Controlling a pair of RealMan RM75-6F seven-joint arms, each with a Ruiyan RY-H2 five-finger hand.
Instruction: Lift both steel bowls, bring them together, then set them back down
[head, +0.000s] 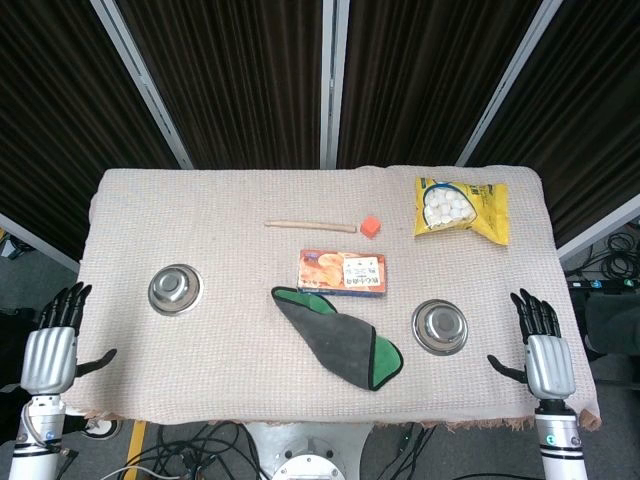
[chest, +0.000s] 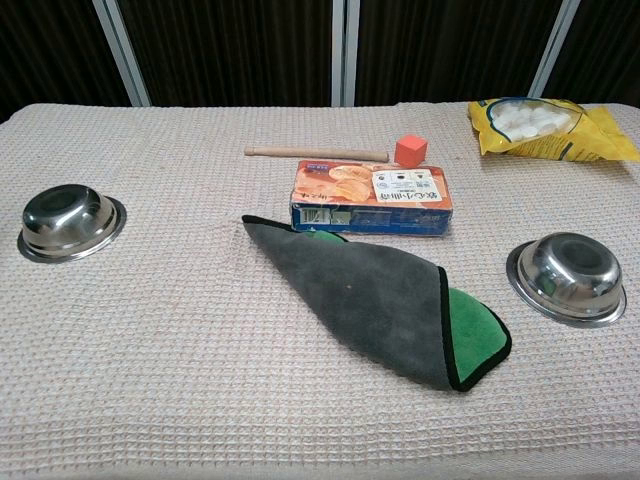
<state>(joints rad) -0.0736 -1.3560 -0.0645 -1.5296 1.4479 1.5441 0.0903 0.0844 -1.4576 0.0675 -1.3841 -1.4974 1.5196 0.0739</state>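
Steel bowls sit well apart on the tabletop (head: 200, 215): the left bowl (head: 175, 288) near the left edge, the right bowl (head: 439, 326) toward the near right, both upside down and resting on the woven cover. Between them lie a grey and green cloth (head: 340, 338) and a snack box (head: 342, 271), with a wooden stick (head: 310, 226), an orange cube (head: 371, 227) and a yellow bag (head: 461, 208) farther back. The left robot hand (head: 50, 350) hangs off the left edge with fingers spread and nothing held; the right robot hand (head: 545, 355) is over the table just inside the right edge, fingers apart and empty. Neither shows in the chest view.

The step in hand looks to be the reach, with no lifting begun. Each robot hand would do well to come in from its own side and take the nearest bowl, thumb and fingers around the outside, since polished steel is likely to slip. Lifting both level and high enough to clear the cloth and box should keep the meeting in the middle clean
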